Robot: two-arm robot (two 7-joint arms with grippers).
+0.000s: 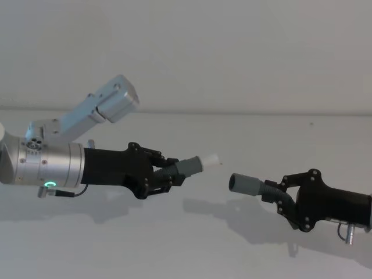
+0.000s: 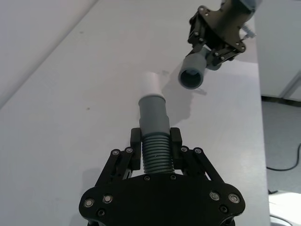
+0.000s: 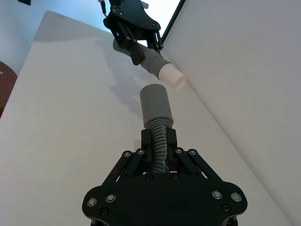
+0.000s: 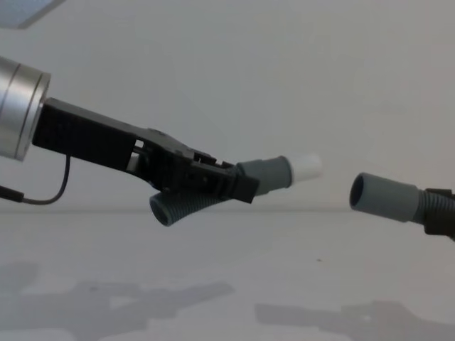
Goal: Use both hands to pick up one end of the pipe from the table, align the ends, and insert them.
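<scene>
While both hose pieces hang in the air above the plain white table (image 1: 174, 250), the two grippers face each other with a clear gap between the ends. The left gripper (image 1: 168, 174), black and two-fingered, reaches in from the left of the head view on a silver arm with a green ring light (image 1: 50, 185). Its fingers (image 2: 135, 137) are clamped on the ribbed middle of the white-tipped hose piece (image 1: 187, 167). That piece's smooth grey cuff juts out past the fingertips and ends in a narrower white tube tip (image 1: 209, 160), angled up and toward the right. In the chest view, the piece's other end bends down below the gripper. The right gripper (image 1: 276, 195) comes in from the lower right, and its fingers (image 3: 146, 140) are likewise pressed against the ribbed section of the hollow-cuffed hose piece (image 1: 256, 187). The wide hollow cuff (image 4: 384, 195) extends past the fingertips, with its open dark mouth turned left toward the white tip. The white tip sits near the mouth without touching it. In both the head and chest views it is somewhat higher than the mouth, so the two ends are not lined up. Neither hose piece touches the table, where soft grey shadows (image 1: 232, 212) of the arms lie beneath them. A bare pale wall (image 1: 232, 52) stands behind.
</scene>
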